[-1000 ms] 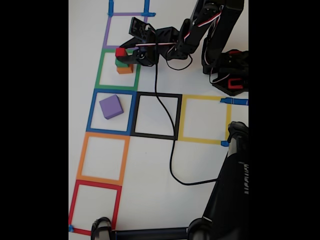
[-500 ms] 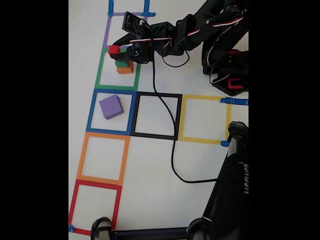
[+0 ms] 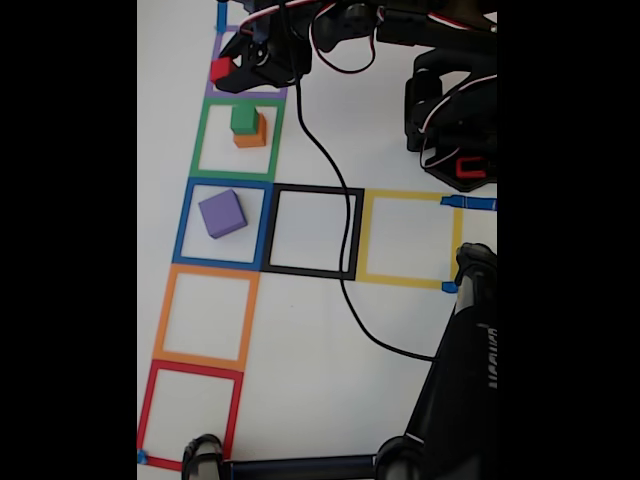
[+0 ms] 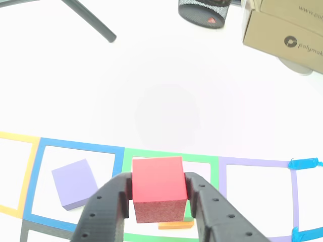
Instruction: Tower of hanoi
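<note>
**Fixed view: red cube clamped, held off the stack**

My gripper is clamped on the red cube, over the purple tape square. Green cube sits on orange cube inside the green square. Purple cube sits in the blue square, well apart. In the other view both fingers press the red cube's sides, orange edge below it.
</note>
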Motion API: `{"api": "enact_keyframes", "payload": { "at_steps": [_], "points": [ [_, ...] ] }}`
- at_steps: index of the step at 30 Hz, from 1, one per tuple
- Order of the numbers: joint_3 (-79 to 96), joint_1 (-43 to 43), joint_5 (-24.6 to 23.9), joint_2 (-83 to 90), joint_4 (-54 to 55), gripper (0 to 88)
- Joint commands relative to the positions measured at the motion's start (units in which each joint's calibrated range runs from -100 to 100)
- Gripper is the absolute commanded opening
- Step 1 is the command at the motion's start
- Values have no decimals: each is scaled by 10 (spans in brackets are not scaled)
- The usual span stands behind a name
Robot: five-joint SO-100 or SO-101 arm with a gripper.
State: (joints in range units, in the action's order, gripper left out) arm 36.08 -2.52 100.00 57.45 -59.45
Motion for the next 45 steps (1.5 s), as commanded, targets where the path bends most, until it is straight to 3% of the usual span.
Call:
{"api": "enact_keyframes", "payload": {
  "at_steps": [1,10,16,23,30,37,45],
  "points": [
    [-220,-34,0,-28,-141,33],
    [-514,-113,-41,-119,-300,31],
    [-470,-143,-22,-111,-288,30],
    [-140,-154,0,-27,-55,31],
    [155,-173,0,-53,287,31],
    [274,-206,0,-184,556,32],
    [300,-217,0,-352,748,34]
  ]
}}
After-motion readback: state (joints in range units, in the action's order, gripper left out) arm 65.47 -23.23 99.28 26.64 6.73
